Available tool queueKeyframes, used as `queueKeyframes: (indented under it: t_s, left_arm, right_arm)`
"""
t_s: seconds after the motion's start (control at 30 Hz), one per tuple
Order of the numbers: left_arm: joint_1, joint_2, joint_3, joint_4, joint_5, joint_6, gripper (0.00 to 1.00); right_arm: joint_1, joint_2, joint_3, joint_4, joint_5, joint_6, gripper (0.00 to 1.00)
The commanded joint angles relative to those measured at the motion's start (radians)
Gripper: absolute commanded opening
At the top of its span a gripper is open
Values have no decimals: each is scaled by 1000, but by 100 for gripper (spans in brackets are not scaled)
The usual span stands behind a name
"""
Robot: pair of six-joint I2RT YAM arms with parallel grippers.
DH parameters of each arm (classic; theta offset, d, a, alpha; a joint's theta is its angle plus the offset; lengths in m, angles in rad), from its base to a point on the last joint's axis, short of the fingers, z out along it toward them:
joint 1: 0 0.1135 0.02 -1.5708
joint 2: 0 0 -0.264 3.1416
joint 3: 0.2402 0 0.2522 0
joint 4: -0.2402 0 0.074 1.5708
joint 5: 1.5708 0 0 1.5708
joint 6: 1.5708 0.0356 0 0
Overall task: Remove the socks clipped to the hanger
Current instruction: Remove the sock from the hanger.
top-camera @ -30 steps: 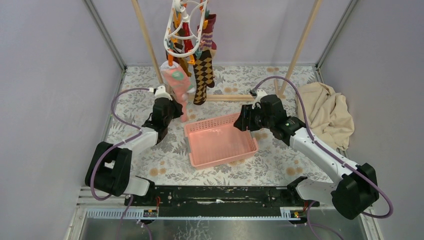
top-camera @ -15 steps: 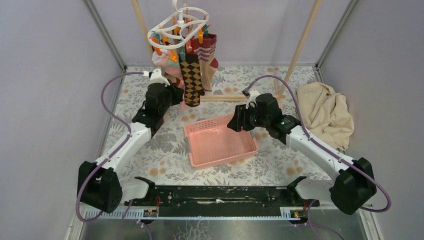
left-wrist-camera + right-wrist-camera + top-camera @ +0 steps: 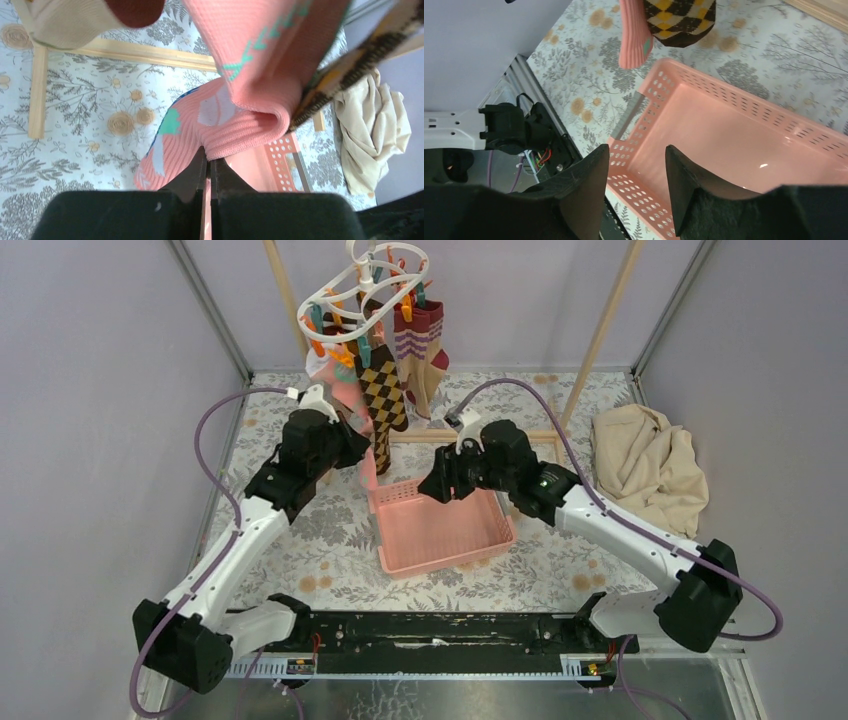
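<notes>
**Left end effector pinched on the pink sock, right one open above the basket**

My left end effector point(image 3: 207, 152) is clamped tight on a fold of the pink sock point(image 3: 250, 75), the one with teal and white marks. The fabric bunches right at my fingertips and runs up and away from them. In the overhead view the same end effector point(image 3: 352, 443) sits beside the hanging bundle, below the hanger point(image 3: 362, 290).

The hanger is a white oval ring with orange and teal clips. It hangs tilted between the poles of the wooden rack point(image 3: 603, 325), its left side lower. The socks are clipped under it. The pink sock point(image 3: 345, 390) is on the left, an argyle sock point(image 3: 383, 395) is in the middle and the maroon-striped socks point(image 3: 420, 330) are on the right. The argyle sock's lower end lies close beside the pink one, just above the far left corner of the basket point(image 3: 450, 562).

My right end effector point(image 3: 636, 155) has its jaws partway apart with nothing between them. It hovers above the pink basket point(image 3: 659, 85), near its far rim. From that wrist I see the argyle toe point(image 3: 679, 20) and the tip of the pink sock point(image 3: 634, 35) dangling ahead.

The basket stands on the floral tabletop point(image 3: 300, 540) between my two arms. A beige cloth point(image 3: 645, 465) lies crumpled on the tabletop at the far right, well apart from the hanger.
</notes>
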Motion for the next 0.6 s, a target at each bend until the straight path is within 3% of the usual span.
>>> queueKeyframes:
  t_s: [0.0,0.57]
  left_arm:
    - [-19,-85,14,-98,5,-11,0]
    - [-29,-231,-3,-175,53,-70,0]
  right_arm:
    - [60,19,71,66,23,-12,52]
    - [189,120,180,160,88,4,60]
